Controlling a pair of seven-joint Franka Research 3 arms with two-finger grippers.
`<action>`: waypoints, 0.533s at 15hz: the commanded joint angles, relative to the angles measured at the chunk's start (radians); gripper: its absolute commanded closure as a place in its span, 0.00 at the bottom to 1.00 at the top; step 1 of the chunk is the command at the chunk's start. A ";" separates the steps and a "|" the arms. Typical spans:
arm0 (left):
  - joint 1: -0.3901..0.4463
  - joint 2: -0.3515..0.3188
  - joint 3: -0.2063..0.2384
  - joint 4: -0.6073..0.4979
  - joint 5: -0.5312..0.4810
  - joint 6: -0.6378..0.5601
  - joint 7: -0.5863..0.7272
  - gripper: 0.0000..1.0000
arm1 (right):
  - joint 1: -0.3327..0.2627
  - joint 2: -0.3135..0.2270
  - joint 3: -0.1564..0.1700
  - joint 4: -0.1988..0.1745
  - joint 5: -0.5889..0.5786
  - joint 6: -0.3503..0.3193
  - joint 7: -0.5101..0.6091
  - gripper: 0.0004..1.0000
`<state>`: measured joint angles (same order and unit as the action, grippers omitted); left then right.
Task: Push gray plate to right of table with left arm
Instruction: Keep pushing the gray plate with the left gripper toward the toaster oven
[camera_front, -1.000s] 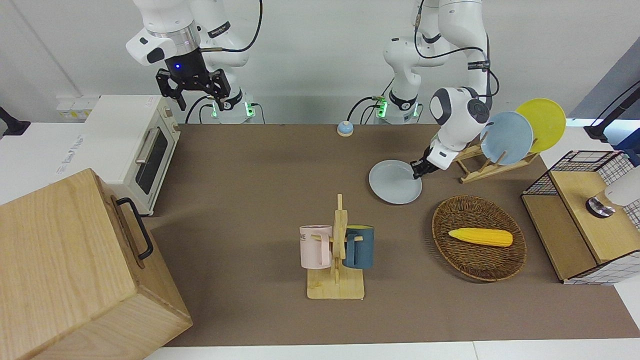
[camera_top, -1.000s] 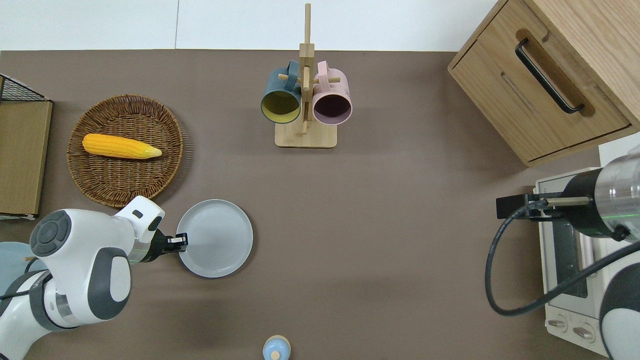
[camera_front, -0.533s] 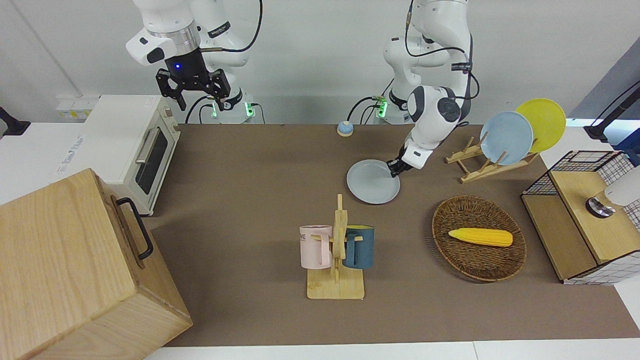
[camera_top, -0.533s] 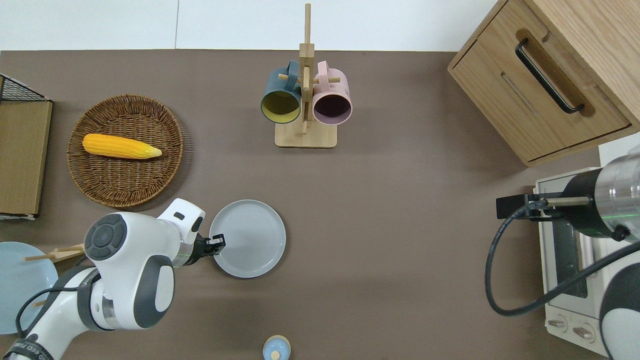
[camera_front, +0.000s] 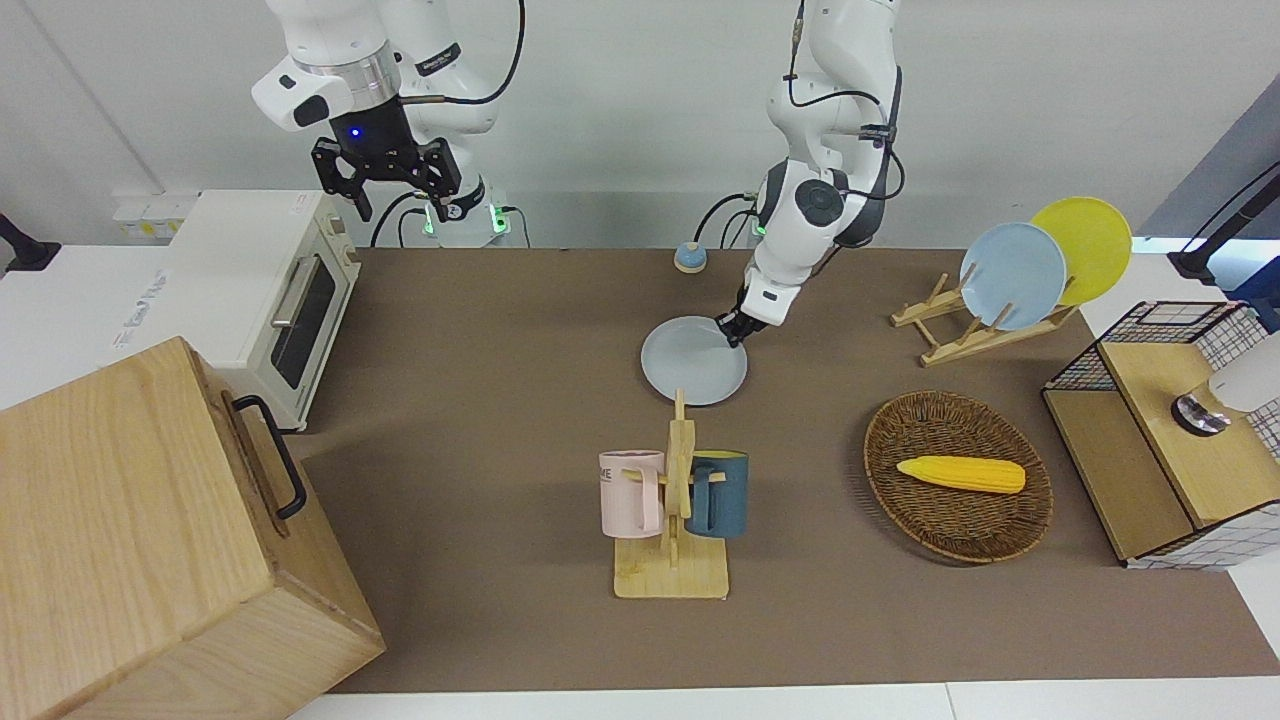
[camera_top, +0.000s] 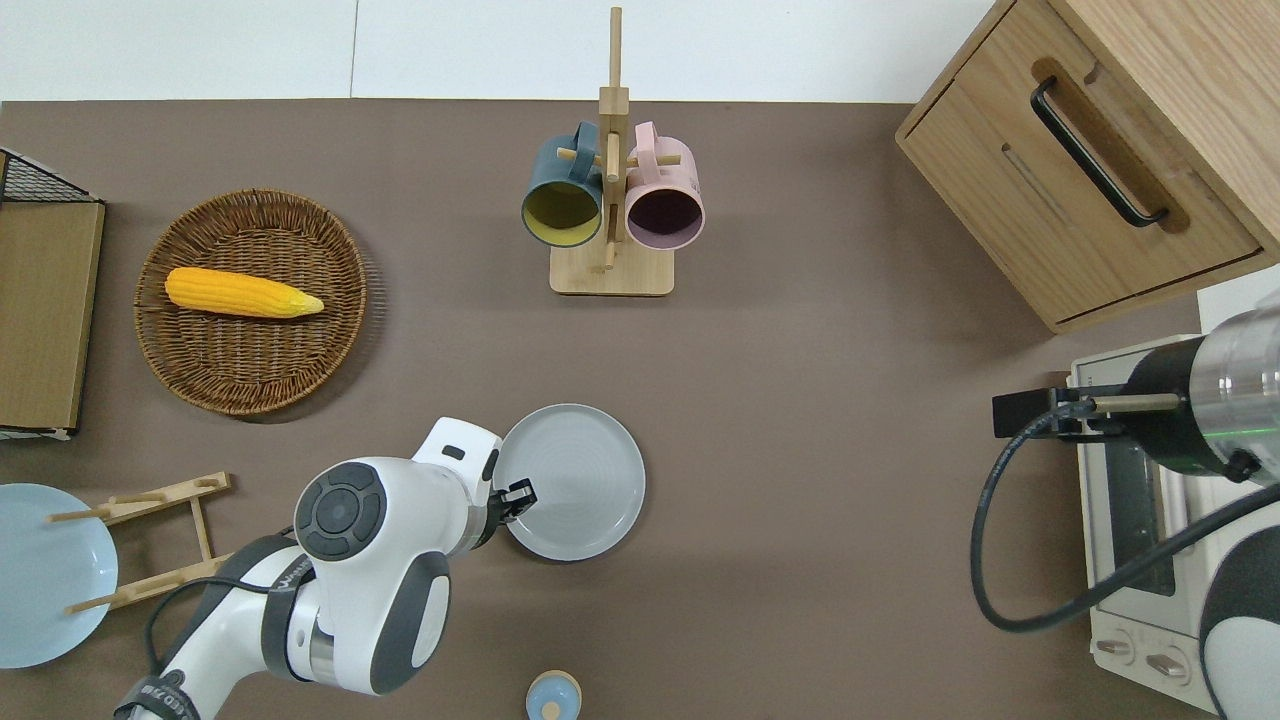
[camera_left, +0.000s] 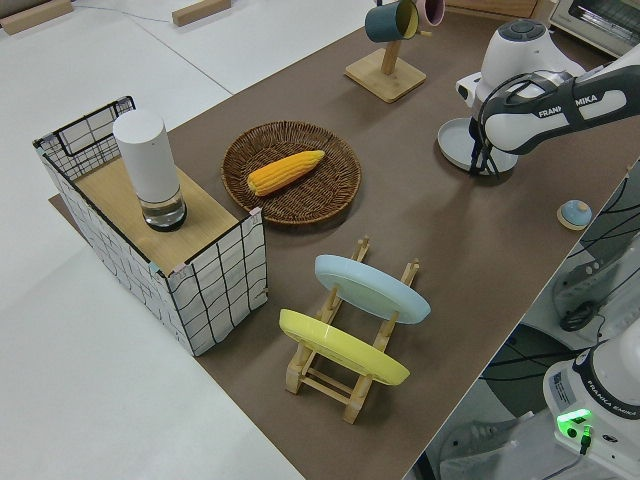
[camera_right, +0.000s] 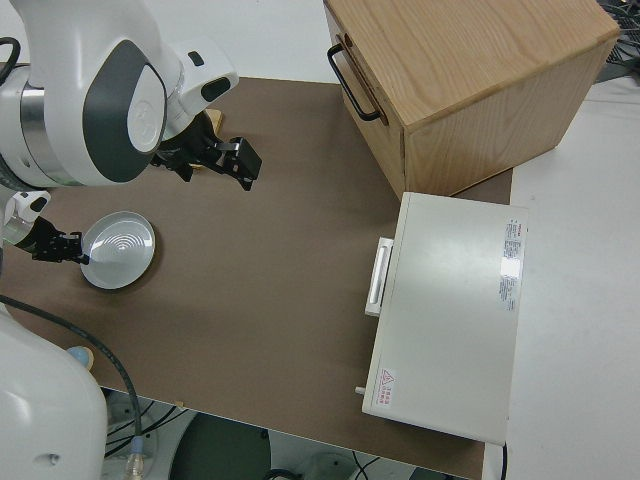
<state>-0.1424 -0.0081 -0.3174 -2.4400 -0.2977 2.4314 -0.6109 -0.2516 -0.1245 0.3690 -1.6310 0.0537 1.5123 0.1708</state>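
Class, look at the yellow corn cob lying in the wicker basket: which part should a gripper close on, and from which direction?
Grip the corn cob across its thick middle, coming straight down from above. It lies flat in the shallow wicker basket, whose low rim would probably hinder a sideways approach.

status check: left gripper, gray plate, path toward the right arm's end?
Left gripper low at the gray plate, on its rim toward the left arm's end. Plate flat on the table, mid-table. Nothing in the push path. Right arm parked.
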 joint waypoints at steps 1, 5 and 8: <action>-0.029 0.030 -0.032 0.012 -0.009 0.041 -0.104 1.00 | -0.024 -0.027 0.015 -0.027 0.021 0.000 0.010 0.00; -0.071 0.034 -0.034 0.018 -0.009 0.064 -0.162 1.00 | -0.024 -0.027 0.015 -0.027 0.021 -0.001 0.010 0.00; -0.147 0.046 -0.019 0.021 -0.011 0.098 -0.237 1.00 | -0.024 -0.027 0.015 -0.027 0.021 0.000 0.010 0.00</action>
<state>-0.2084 0.0064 -0.3542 -2.4312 -0.2980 2.4854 -0.7715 -0.2516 -0.1245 0.3690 -1.6310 0.0537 1.5123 0.1708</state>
